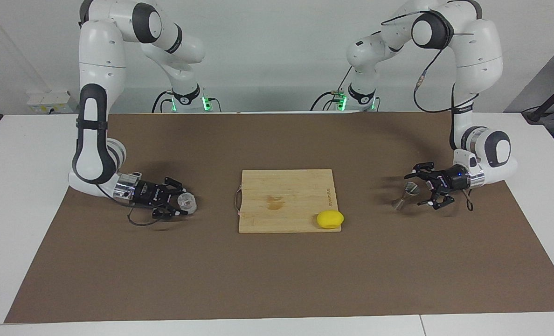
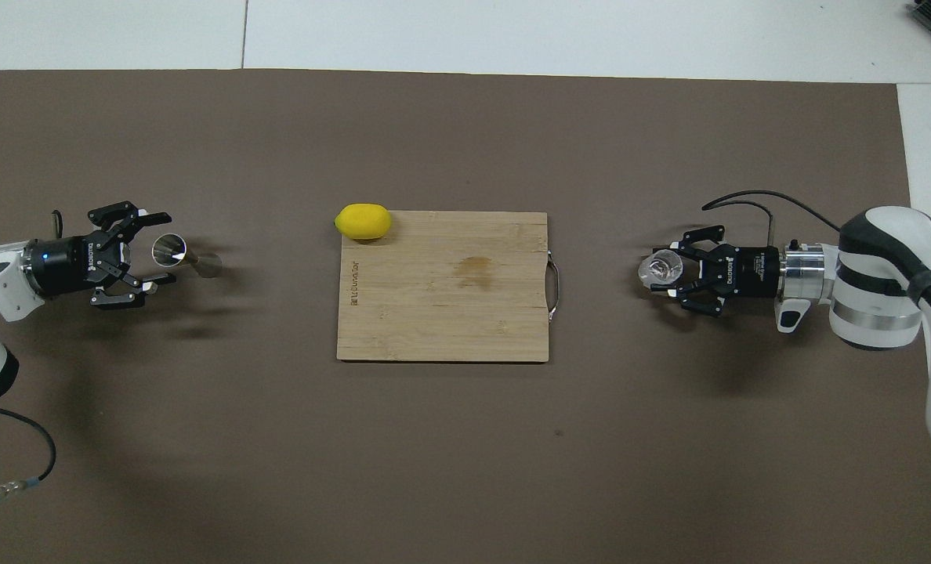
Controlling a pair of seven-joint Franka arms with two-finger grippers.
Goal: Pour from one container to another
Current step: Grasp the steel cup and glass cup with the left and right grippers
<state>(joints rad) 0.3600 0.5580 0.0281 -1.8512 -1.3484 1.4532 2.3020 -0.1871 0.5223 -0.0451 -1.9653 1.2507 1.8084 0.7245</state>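
At the right arm's end of the brown mat, the right gripper (image 1: 180,205) (image 2: 664,280) lies low and level, its fingers set on either side of the small, squat, clear cup (image 1: 187,202) (image 2: 661,268); whether they press on it I cannot tell. The cup sits at the fingertips, on the side toward the cutting board. Toward the left arm's end, the left gripper (image 1: 418,190) (image 2: 152,252) is also turned level, fingers spread wide around the upper cone of the small silvery steel hourglass-shaped jigger (image 1: 405,196) (image 2: 183,256), which stands upright, its other cone down on the mat; no finger clearly touches it. Between the two grippers, well apart from both, the pale wooden rectangular cutting board (image 1: 286,186) (image 2: 442,313) lies flat on the brown mat (image 1: 277,270) (image 2: 465,133). A yellow lemon (image 1: 329,219) (image 2: 364,221) rests at the board's corner farther from the robots, toward the left arm's end.
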